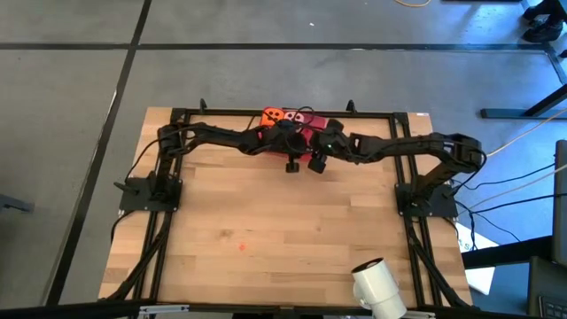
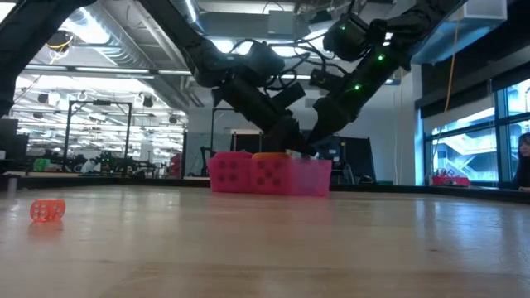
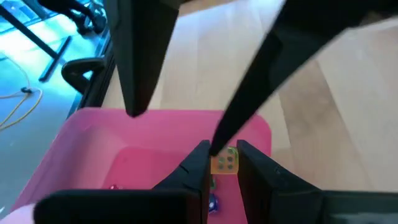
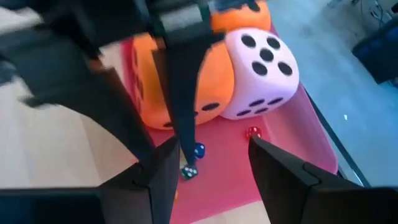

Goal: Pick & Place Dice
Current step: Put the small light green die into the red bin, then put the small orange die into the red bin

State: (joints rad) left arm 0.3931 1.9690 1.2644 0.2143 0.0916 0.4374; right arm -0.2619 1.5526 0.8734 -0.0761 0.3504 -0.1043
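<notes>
A pink tray (image 4: 292,155) sits at the table's far middle (image 1: 323,124). At its left end rest two orange dice (image 4: 180,81) (image 4: 242,12) and a pale pink die (image 4: 261,68), packed side by side. My left gripper (image 3: 222,162) reaches into the tray from the table's left (image 1: 299,135) and is shut on a tiny yellow-orange die (image 3: 225,163). My right gripper (image 4: 211,149) hangs open over the tray's right part (image 1: 321,140), nothing between its fingers. Its fingers stand just beyond my left gripper's tips. My left gripper pinches the tiny die's two opposite sides (image 3: 217,164) between its fingertips. The fingers slant down into the tray from the table's left. The die sits well above the tray floor; it does not touch it.
Tiny blue (image 4: 198,149) and red (image 4: 252,132) dice lie loose on the tray floor. Another small red die (image 2: 47,210) lies on the open wood nearer the front (image 1: 241,245). A white mug (image 1: 376,283) stands at the near edge. Black rails (image 1: 416,230) frame the table.
</notes>
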